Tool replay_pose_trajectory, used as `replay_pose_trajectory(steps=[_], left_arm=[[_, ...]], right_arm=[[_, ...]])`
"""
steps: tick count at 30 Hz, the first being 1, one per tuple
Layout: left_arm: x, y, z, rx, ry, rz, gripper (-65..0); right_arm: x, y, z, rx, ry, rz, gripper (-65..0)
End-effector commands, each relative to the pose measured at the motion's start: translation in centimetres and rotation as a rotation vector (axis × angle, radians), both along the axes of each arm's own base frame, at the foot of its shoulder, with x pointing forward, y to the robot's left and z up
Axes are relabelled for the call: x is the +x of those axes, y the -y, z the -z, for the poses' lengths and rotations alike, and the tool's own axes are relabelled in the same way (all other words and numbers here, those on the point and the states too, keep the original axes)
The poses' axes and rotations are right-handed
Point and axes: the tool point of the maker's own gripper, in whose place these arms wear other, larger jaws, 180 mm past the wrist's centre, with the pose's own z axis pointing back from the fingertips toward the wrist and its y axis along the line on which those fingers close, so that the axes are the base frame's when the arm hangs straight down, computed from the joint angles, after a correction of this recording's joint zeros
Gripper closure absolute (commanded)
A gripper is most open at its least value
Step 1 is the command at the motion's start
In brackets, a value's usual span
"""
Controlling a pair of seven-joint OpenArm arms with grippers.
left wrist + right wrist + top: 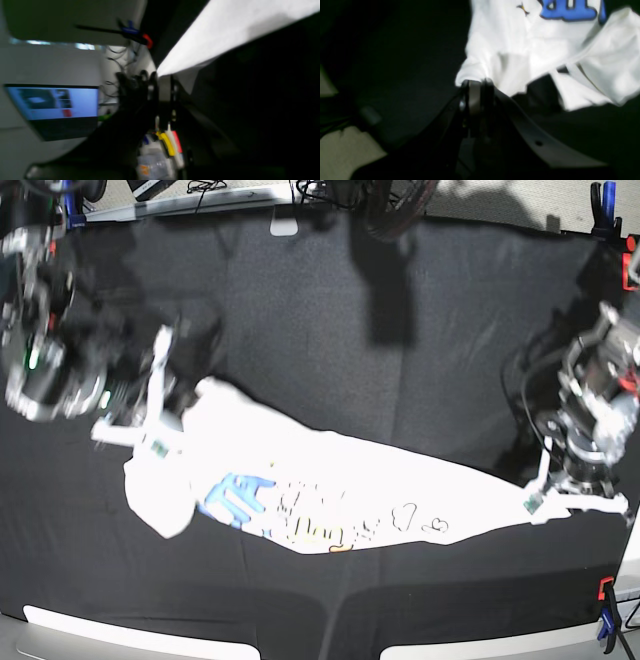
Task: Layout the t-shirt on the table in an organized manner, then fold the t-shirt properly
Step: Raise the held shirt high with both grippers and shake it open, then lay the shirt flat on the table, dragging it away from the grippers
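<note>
Black cloth worktop (400,330), very wide, clamps at the edges; monitor and cables beyond, in the left wrist view.

T-shirt (330,490): white, printed front up, blue lettering toward the right arm's end. Stretched in a long diagonal band across the middle of the worktop, between both arms. Bunched and folded over at the lettered end; narrowing to a point at the other. Not yet flat.

Right gripper (477,83): jaws nearly together, pinching a gathered corner of fabric at the collar or sleeve end; which of the two, cannot tell.

Left gripper (160,75): closed on a thin edge of cloth, apparently at the hem end; fabric running taut away from it.

Handling, as judged: light, soft, limp; no stiffness, sags and creases wherever unsupported. Thin cotton liable to slip from a shallow pinch under tension. Best hold: seamed edges, shoulder or hem corners, where cloth is doubled. Even pull from both ends needed to spread it; uneven pull risks twisting the band further.
</note>
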Motion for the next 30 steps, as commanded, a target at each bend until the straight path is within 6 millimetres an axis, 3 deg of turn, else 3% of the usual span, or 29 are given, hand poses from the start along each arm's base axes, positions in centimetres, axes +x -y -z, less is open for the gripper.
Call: replay_pose_trajectory(steps=[1,7,10,12,17,22,30], left_arm=[[0.3,-0.5,-2.5,0.03,0.079,-0.017,0.0],[-2.5,0.3,-2.3,0.11,0.088,-0.009,0.0],[-3.7,-0.1,-2.6,0.177,0.104,-0.032,0.0],[-4.1,-0.3,-3.4,0.2,0.153,-0.049,0.0],[-4.4,-0.2,-3.9,0.218,0.177,-0.052,0.0],[-4.6,-0.3,-3.7,0.212,0.167,-0.06,0.0],[-6.8,-0.4,-0.3,0.198,0.06,-0.057,0.0]], right_arm=[[-0.5,-0.7,-1.1,0.017,0.032,-0.037,0.0],[-6.9,-3.2,-0.2,0.04,-0.043,-0.133,0.0],[-9.5,-4.5,-0.8,0.061,-0.056,-0.193,0.0],[-10.9,-5.4,-1.5,0.075,-0.051,-0.229,0.0],[-12.9,-5.4,-0.7,0.091,-0.117,-0.23,0.0],[-11.5,-1.7,-0.3,-0.026,-0.075,-0.114,0.0],[-11.9,6.0,-0.9,-0.179,-0.074,0.109,0.0]])
